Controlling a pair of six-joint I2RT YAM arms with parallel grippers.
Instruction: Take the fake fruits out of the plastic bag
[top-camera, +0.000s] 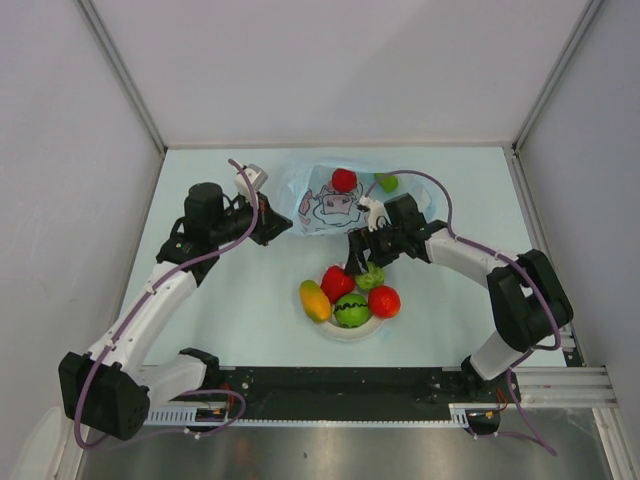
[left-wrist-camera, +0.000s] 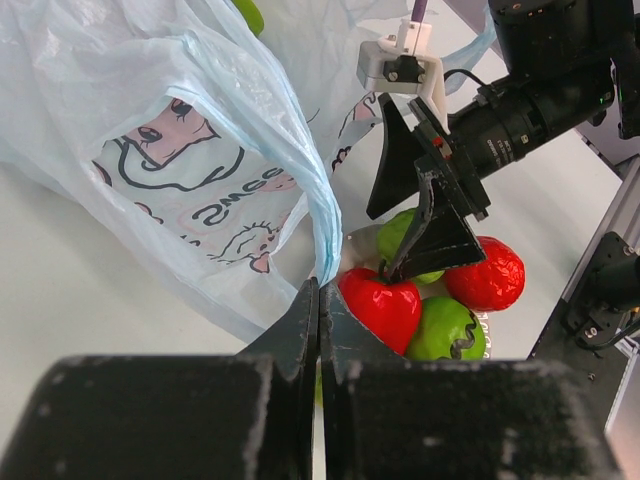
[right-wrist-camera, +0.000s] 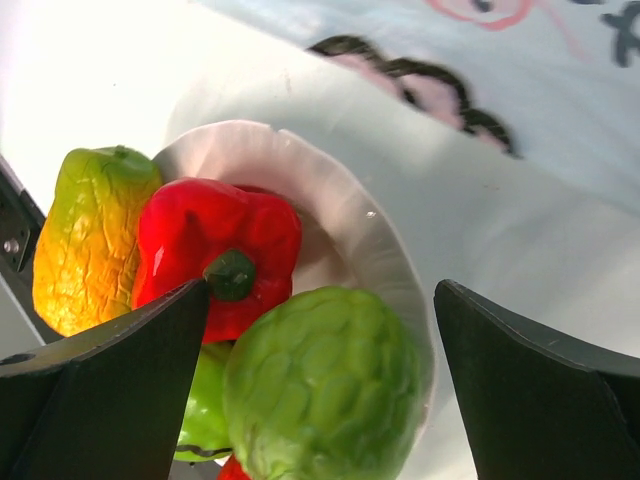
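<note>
From above, the plastic bag lies on the worktop at 12 o'clock from the plate. Its long axis runs 9 to 3 and its cartoon print faces up; no lettering can be read from here. A red fruit shows at the bag's 12 o'clock edge (on the film or under it, I cannot tell). A green fruit lies within the bag's outline at its 2 o'clock. Five more fake fruits crowd the plate. Among them, the mango sits at the plate's 9 o'clock, its long axis running 11 to 5. The left gripper meets the bag's 8 o'clock corner. The right gripper hangs over the plate's 12 o'clock rim.

In the left wrist view, the left gripper's fingers are pressed together with the bag's blue hem caught between them. Dark curly characters run among the pink faces of the print, but they cannot be read. At 2 o'clock, the right gripper stands spread above the bumpy green fruit, with the red pepper just beside it.

In the right wrist view, the right gripper's fingers stand wide apart and grip nothing. The bumpy green fruit lies between and beneath them. The pepper's green stem points toward the camera. Here the mango's long axis runs 12 to 6, at the plate's 9 o'clock.
</note>
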